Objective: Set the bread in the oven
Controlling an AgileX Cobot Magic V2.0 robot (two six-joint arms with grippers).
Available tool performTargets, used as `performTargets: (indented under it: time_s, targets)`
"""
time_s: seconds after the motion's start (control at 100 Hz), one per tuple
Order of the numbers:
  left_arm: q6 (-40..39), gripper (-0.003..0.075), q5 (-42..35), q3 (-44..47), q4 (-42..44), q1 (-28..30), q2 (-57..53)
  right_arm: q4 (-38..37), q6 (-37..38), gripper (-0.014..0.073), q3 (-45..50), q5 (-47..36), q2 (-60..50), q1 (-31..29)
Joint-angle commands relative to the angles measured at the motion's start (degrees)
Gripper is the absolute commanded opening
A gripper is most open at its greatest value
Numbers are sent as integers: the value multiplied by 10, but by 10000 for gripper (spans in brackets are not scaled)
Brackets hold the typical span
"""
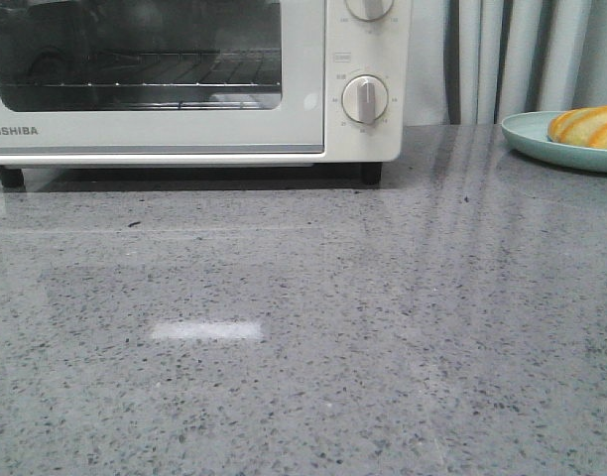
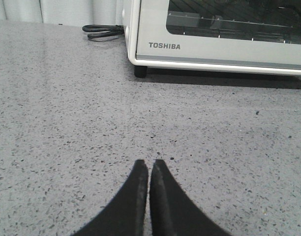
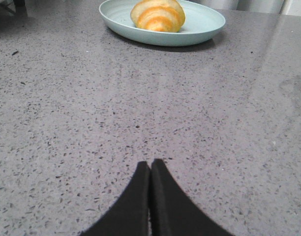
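Starting out: both the left gripper (image 2: 149, 169) and right gripper (image 3: 150, 169) are closed, empty. Oven (image 1: 184, 79) door, upper left, needs opening; bread (image 1: 589, 126) waits far right.

bread (image 3: 158, 14): golden-orange, cream stripes | plate (image 3: 204, 27): pale teal | oven (image 1: 184, 134): cream-white (counter (image 1: 303, 327): grey-speckled)

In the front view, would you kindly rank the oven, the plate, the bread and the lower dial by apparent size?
1. oven, cropped by the frame
2. plate, cropped
3. bread and lower dial: look alike, and the bread is cropped, so unranked.
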Motion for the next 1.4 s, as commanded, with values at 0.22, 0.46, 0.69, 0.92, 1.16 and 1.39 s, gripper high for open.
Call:
performTargets:
  time_s: [0.22, 0.46, 0.69, 0.92, 1.16, 1.39]
  targets:
    - [-3, -21, -39, 14, 21, 3, -17, -103, -4, -69, 7, -108, -10, -3]
    - [-3, -21, -73, 14, 18, 3, -17, -103, -4, -69, 7, -237, -10, -3]
    - [-3, -21, -163, 14, -73, 2, -17, -49, 12, -69, 7, -269, -10, -3]
    - [-3, -21, -181, 14, -109, 2, -17, -26, 12, -69, 7, -240, -10, -3]
    - [-3, -21, -176, 14, -109, 2, -17, 10, 13, -69, 7, -240, -10, -3]
    - [-3, -21, -176, 14, -109, 2, -17, 10, 13, -69, 7, -240, -10, -3]
